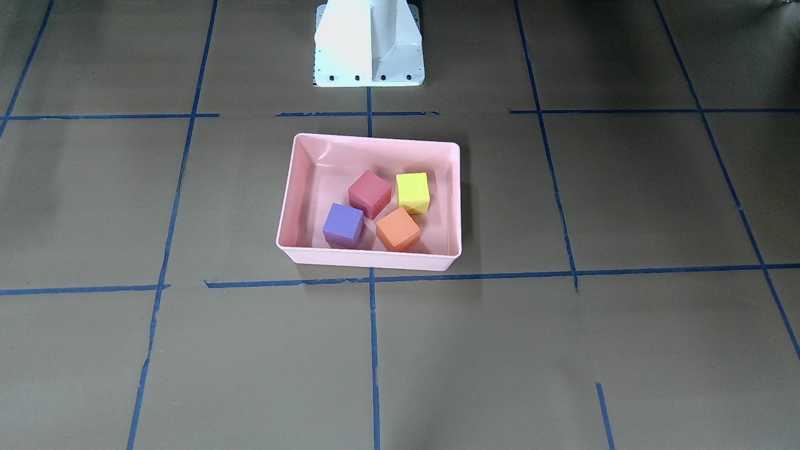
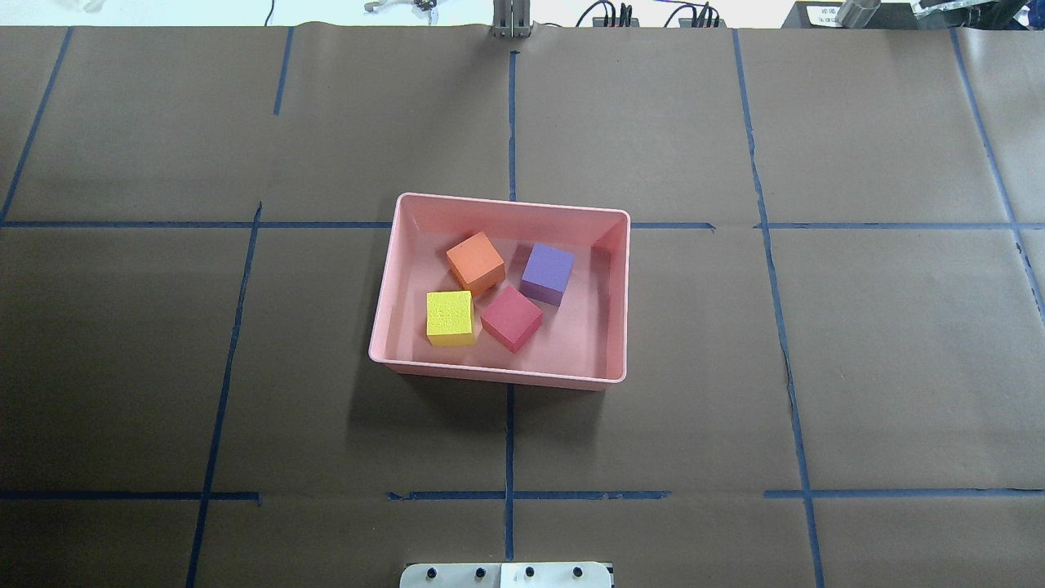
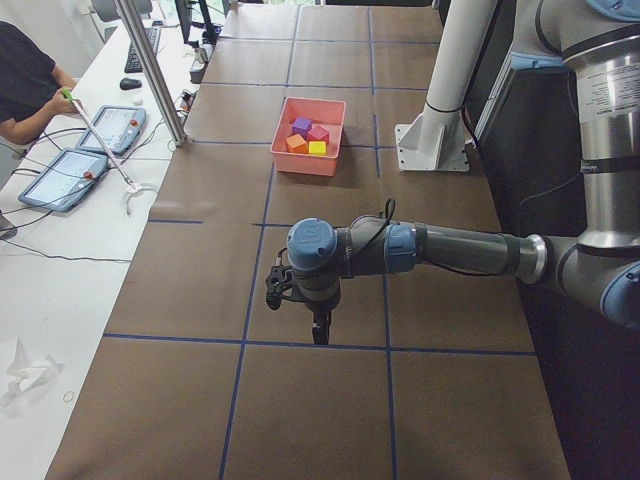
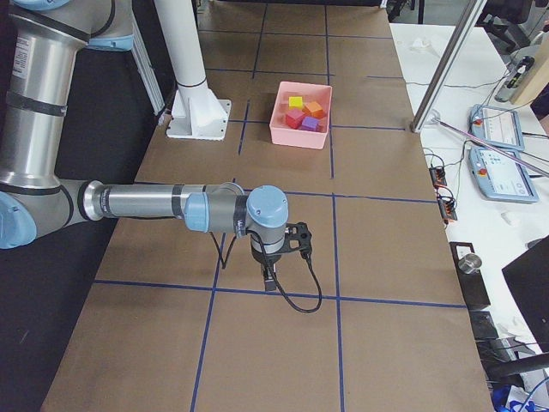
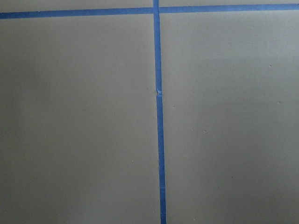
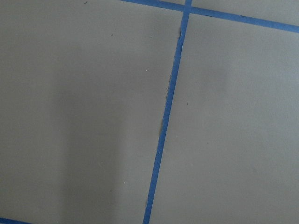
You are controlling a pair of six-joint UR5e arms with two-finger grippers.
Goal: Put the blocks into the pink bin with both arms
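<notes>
The pink bin (image 2: 384,310) sits at the table's middle and holds all the blocks: orange (image 2: 475,260), purple (image 2: 547,273), yellow-green (image 2: 450,317) and red-pink (image 2: 511,318). The bin (image 1: 289,187) also shows in the front view with red-pink (image 1: 369,193), yellow-green (image 1: 413,192), purple (image 1: 343,225) and orange (image 1: 397,229). My left gripper (image 3: 318,330) shows only in the exterior left view, far from the bin (image 3: 285,158). My right gripper (image 4: 270,279) shows only in the exterior right view, far from the bin (image 4: 280,133). I cannot tell whether either is open or shut. The wrist views show only table paper.
The white pedestal base (image 1: 369,44) stands behind the bin. Brown paper with blue tape lines (image 2: 509,449) covers the table. A metal post (image 3: 155,75) stands at the far table edge. An operator (image 3: 25,85) with tablets (image 3: 60,178) sits beyond the table.
</notes>
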